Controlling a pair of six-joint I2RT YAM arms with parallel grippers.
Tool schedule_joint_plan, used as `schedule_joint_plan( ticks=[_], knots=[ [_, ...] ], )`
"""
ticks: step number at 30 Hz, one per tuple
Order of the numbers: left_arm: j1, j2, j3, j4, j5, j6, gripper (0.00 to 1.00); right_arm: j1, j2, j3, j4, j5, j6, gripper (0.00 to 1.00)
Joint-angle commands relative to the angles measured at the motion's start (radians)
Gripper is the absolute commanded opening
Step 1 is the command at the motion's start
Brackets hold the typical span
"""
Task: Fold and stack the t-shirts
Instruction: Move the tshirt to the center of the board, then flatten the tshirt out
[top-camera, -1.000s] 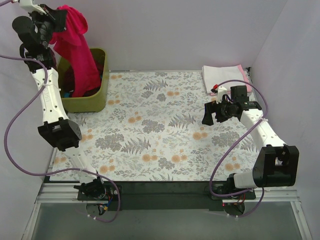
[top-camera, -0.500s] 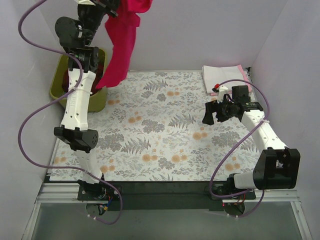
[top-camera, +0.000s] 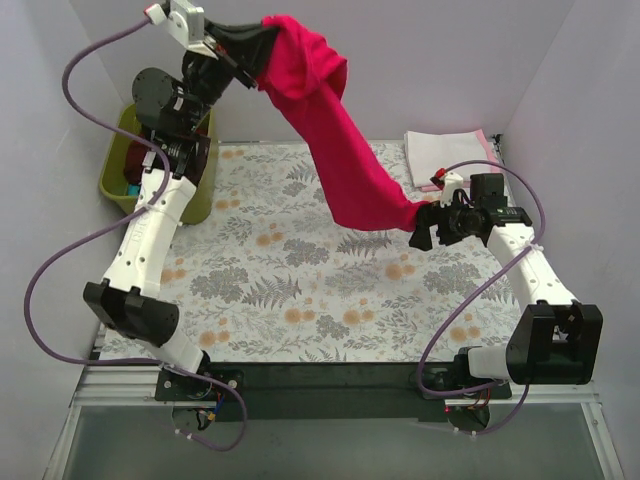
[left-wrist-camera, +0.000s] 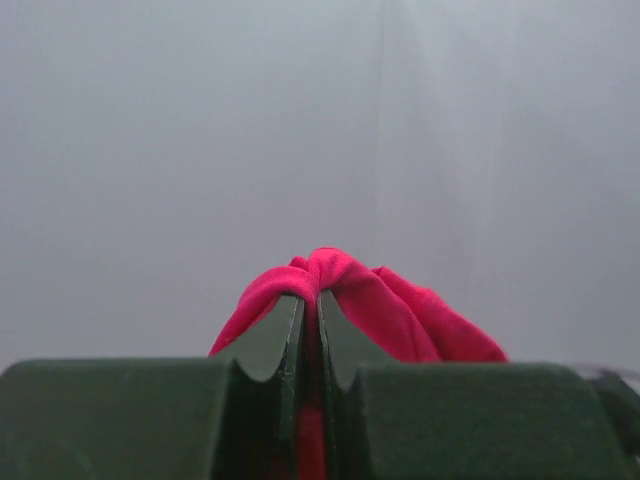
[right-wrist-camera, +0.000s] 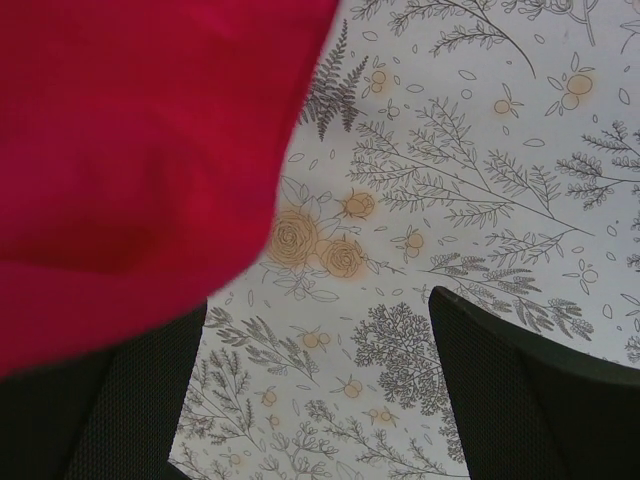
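Red shirt (top-camera: 335, 150): we find one bunched end pinched in the left gripper (top-camera: 262, 45), high above the cloth-covered table (top-camera: 300, 290). Its long axis slants down and to the right, and the lower end reaches the right gripper (top-camera: 424, 226), which is spread wide and grasps nothing.

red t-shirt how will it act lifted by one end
Probably floppy: pinched in the left gripper, the red t-shirt hangs in a drape. Likely light: that small pinch carries it. Its loose end may swing near the open right gripper.
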Motion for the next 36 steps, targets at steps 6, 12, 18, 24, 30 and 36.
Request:
schedule_joint_plan(
  ticks=[6,12,18,24,30,36],
  knots=[
    [-0.008,-0.319,-0.625,-0.155,0.214,0.044,0.0,-0.072,-0.077,-0.03,0.003,-0.041,-0.03,0.98],
    [-0.01,-0.468,-0.984,-0.494,0.278,0.26,0.87,-0.081,-0.071,-0.023,-0.049,-0.042,-0.112,0.98],
    [0.013,-0.468,-0.986,-0.776,0.194,0.41,0.94,-0.078,-0.011,0.025,-0.185,-0.03,-0.24,0.98],
    [0.012,-0.364,-1.019,-0.921,0.159,0.502,0.84,0.01,0.085,0.068,-0.212,0.028,-0.24,0.97],
    [0.012,-0.229,-1.028,-0.927,0.071,0.499,0.82,0.176,0.229,0.114,-0.178,0.12,-0.194,0.91],
    [0.012,-0.123,-1.005,-0.869,0.045,0.452,0.79,0.244,0.368,0.163,-0.101,0.175,-0.165,0.88]
  ],
)
